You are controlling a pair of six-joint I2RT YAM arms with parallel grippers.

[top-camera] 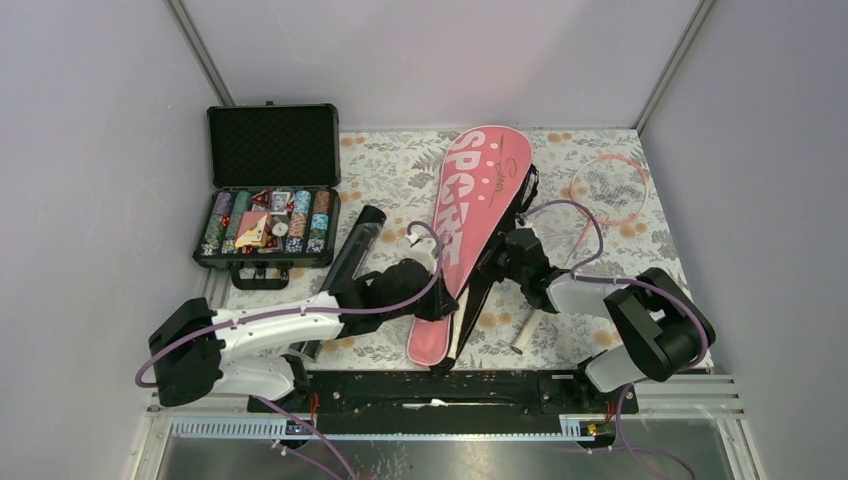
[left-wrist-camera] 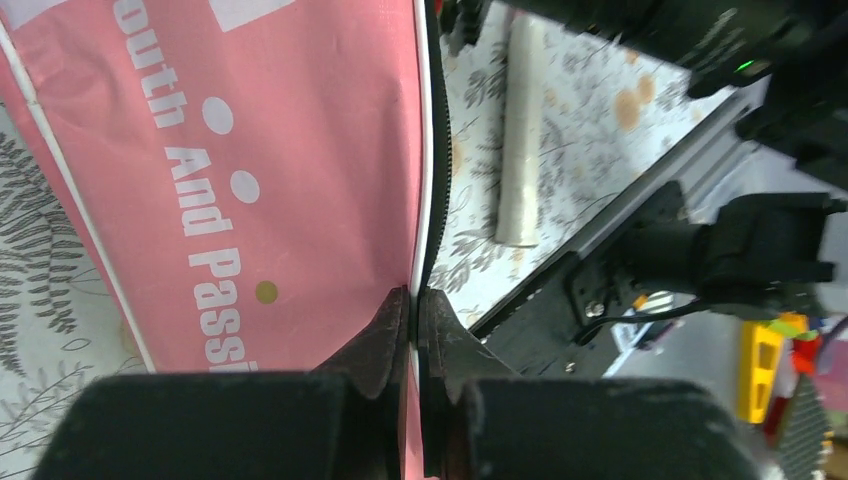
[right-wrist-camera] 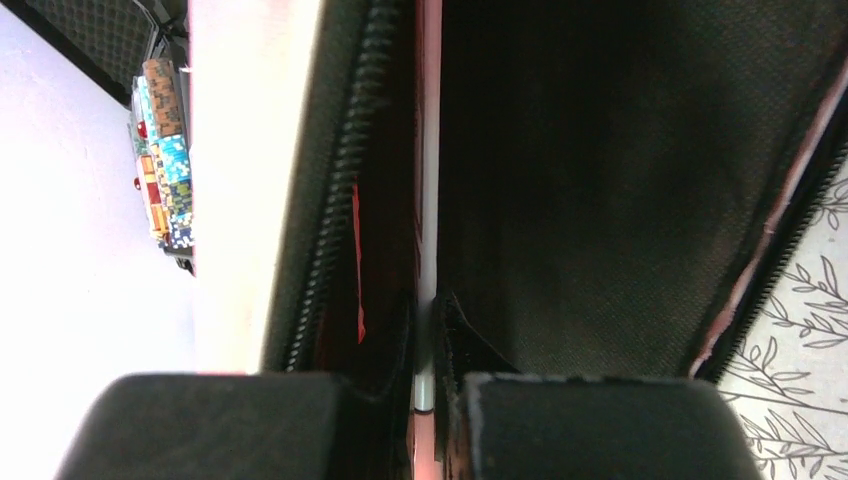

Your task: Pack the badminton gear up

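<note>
Gaping pink bag; white lettering

Likely lab: grey-walled test enclosure.

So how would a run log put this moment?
left hand: shut on racket bag edge | right hand: shut at bag opening | one racket: outside bag

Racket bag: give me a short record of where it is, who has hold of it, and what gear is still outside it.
bag: pink racket bag, mid-table, opened along its zip
left gripper: shut on the bag's edge
right gripper: shut at the bag's opening
outside: pink-framed racket, black tube
</note>
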